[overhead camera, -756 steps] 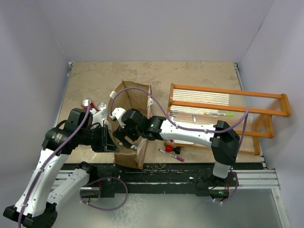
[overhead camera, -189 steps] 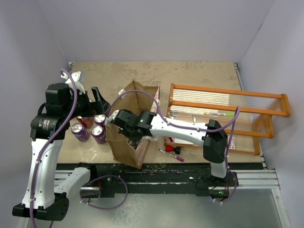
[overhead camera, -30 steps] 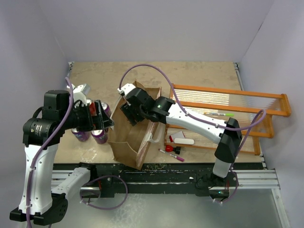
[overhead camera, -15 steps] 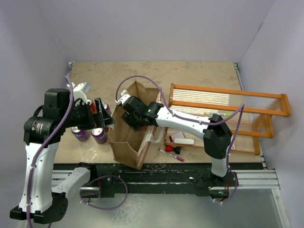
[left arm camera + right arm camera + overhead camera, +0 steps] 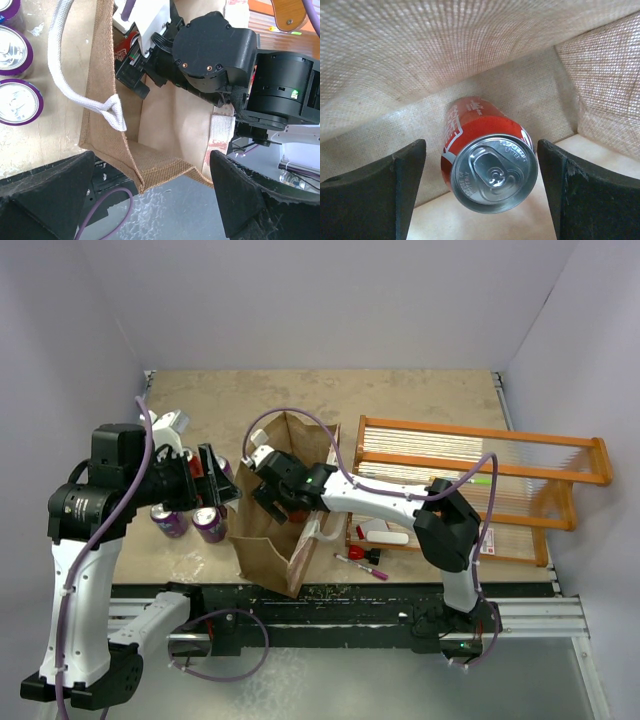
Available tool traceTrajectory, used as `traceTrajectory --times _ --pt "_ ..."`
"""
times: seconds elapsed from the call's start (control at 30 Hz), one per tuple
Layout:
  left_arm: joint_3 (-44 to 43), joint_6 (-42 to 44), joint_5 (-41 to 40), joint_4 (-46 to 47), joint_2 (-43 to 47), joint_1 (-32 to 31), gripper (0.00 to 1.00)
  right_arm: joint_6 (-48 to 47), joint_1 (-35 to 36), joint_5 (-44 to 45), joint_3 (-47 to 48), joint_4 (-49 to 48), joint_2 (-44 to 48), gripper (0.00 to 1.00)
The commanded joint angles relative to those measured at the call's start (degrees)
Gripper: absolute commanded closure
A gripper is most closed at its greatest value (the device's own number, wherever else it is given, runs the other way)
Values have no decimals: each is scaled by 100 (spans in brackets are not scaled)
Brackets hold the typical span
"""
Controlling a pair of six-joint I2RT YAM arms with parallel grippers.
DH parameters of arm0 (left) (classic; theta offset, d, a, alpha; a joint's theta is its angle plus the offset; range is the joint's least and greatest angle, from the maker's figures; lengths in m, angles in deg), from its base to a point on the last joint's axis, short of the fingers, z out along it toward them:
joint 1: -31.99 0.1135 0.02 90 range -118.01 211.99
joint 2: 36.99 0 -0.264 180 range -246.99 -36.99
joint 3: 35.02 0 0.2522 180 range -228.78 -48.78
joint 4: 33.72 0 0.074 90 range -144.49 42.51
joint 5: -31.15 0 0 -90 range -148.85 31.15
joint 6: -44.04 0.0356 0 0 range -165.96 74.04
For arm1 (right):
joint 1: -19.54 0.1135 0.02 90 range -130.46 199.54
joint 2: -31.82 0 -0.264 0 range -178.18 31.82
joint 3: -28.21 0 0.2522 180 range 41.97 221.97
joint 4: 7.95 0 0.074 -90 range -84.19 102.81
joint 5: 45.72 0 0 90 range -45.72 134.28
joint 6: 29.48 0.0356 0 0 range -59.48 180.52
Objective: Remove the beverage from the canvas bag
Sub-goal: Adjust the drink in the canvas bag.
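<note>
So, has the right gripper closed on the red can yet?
No: the right gripper straddles the red can in the canvas bag, with a clear gap beside one finger.

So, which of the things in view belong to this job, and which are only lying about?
Belong to the job:
- tall tan canvas bag with white handles
- red metal drink can inside it
- right end effector, open around that can

Only lying about:
- purple drink cans, already outside the bag
- orange wooden rack
- red-capped marker near the rack
</note>
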Motion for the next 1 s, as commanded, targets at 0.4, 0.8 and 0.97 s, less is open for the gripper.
traceTrajectory --times 0.4,0.8,0.97 --pt "-303 -129 334 631 -409 -25 1 -238 -89 847 1221 161 1467 0" --pt "-78 -350 500 1482 -812 -45 6 -913 -832 1773 807 -1328 3215 4" --pt "342 -426 -17 1857 -833 -521 12 -1391 -1098 1870 198 -2475 3987 6"
